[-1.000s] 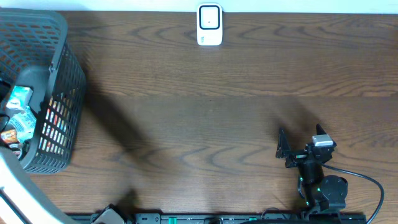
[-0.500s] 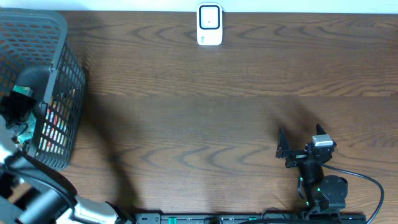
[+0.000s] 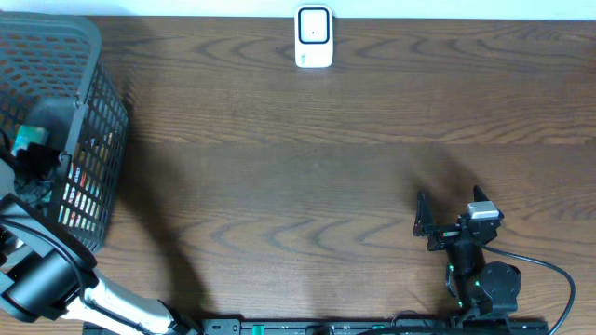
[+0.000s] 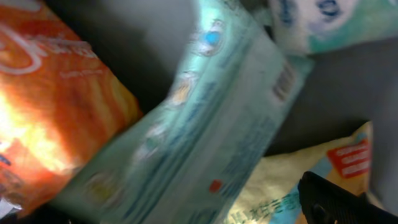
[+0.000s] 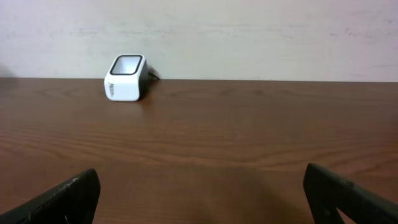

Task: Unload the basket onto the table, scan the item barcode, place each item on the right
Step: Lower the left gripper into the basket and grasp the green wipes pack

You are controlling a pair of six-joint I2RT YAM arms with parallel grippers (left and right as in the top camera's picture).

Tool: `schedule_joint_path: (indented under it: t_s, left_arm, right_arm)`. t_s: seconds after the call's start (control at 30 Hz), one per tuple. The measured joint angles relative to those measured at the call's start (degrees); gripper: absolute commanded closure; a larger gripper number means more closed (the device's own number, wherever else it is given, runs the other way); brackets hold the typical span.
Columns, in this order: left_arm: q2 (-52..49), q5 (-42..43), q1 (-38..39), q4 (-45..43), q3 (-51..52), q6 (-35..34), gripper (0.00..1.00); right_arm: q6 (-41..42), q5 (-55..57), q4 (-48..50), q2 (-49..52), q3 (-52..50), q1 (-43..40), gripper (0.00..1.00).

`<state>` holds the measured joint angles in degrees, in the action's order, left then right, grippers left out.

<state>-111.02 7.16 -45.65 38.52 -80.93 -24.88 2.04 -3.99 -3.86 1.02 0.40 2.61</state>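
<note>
**Pale green packet seen inside the basket at the left**

A dark mesh basket [image 3: 93, 140] is set at the left edge of the wooden table [image 3: 307, 167]. The left gripper [image 3: 33, 166] is placed inside it. Only one dark finger [image 4: 329, 199] is shown up close, but the gripper is wide open and empty. A pale green packet [image 4: 205, 124], printed with small figures and a barcode [image 4: 284, 81] near one end, is seen lying aslant between an orange packet [image 4: 50, 106] and a yellow one [image 4: 311, 168]. A white scanner [image 3: 314, 37] is stood at the far edge. The right gripper [image 5: 200, 180] is held spread wide and empty at the near right.
</note>
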Motion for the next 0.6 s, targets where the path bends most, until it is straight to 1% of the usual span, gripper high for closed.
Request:
schedule_joint_path:
  t_s: [0.37,0.4,0.53,0.6]
  left_arm:
    - [-1.16,-0.02,0.0,-4.63,0.0,-0.66,0.02]
    - [-2.16,-0.02,0.0,-5.4,0.0,-0.66,0.04]
    - [-3.74,-0.59,0.0,-7.52,-0.04,-0.61,0.26]
    - [-4.09,-0.76,0.0,-9.03,-0.04,-0.46,0.51]
  right_arm:
    - [0.02,0.0,0.0,0.0,0.0,0.0,0.01]
    - [0.0,0.0,0.0,0.0,0.0,0.0,0.01]
    - [0.0,0.0,0.0,0.0,0.0,0.0,0.01]
    - [0.0,0.0,0.0,0.0,0.0,0.0,0.01]
